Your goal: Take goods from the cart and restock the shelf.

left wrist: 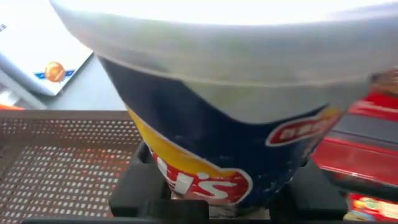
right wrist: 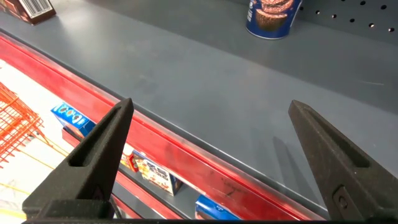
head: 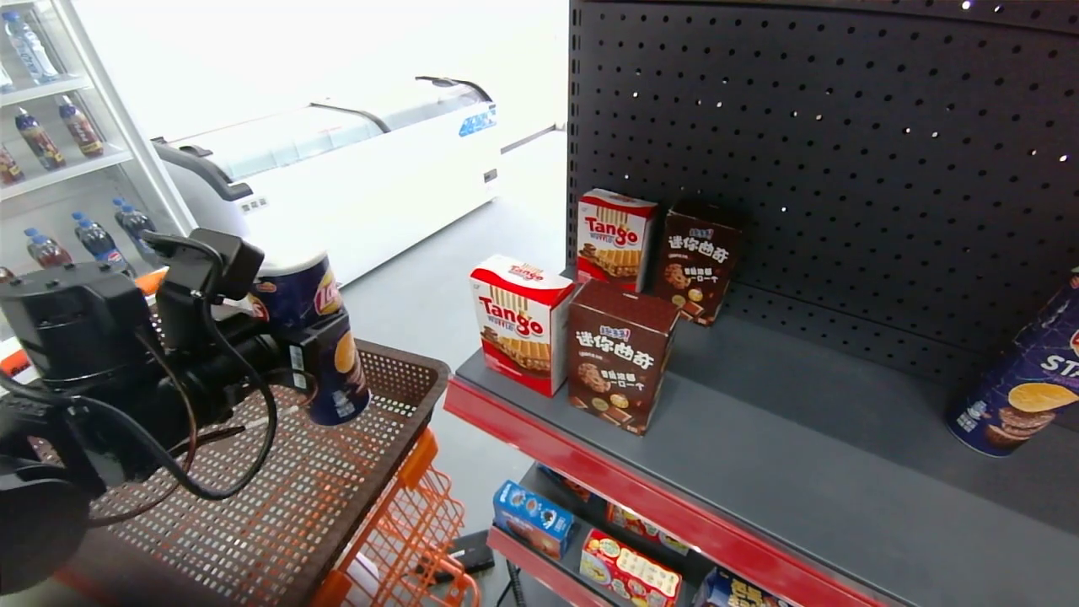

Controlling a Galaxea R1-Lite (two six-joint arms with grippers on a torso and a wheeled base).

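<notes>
Found left gripper [head: 303, 358] clamped around a blue chip canister [head: 295, 291], held tilted above the brown mesh basket [head: 337, 472] of the orange cart [head: 421, 514] — clear of the mesh, left of the shelf. Found right gripper [right wrist: 210, 106] with fingers spread wide and nothing between them, hanging over the front part of the shelf board [head: 759, 438].

Logged at the board's left end: front wafer box [head: 520, 324] at the edge with front cookie box [head: 620, 354] just beside it. Behind them, rear wafer box [head: 615, 238] and rear cookie box [head: 700, 261] against the back panel. Logged a second canister [head: 1020, 379] far right, well apart from the boxes, with bare board between. Noted the two front boxes as the things nearest the cart, standing between the held canister and that bare stretch.

Surface: dark grey board, red front lip [head: 590, 472], black pegboard [head: 843, 126] behind. Lower tiers beneath, stocked with coloured packs [head: 628, 573]. Room: grey floor, white chest freezer [head: 362, 169] beyond the cart, glass drinks cooler [head: 59, 126] far left.

Left wrist view adds the held canister's pale lid and black fingers [left wrist: 140, 186] against its lower body. Right wrist view adds the open span over the lip — plus the second canister's base.
</notes>
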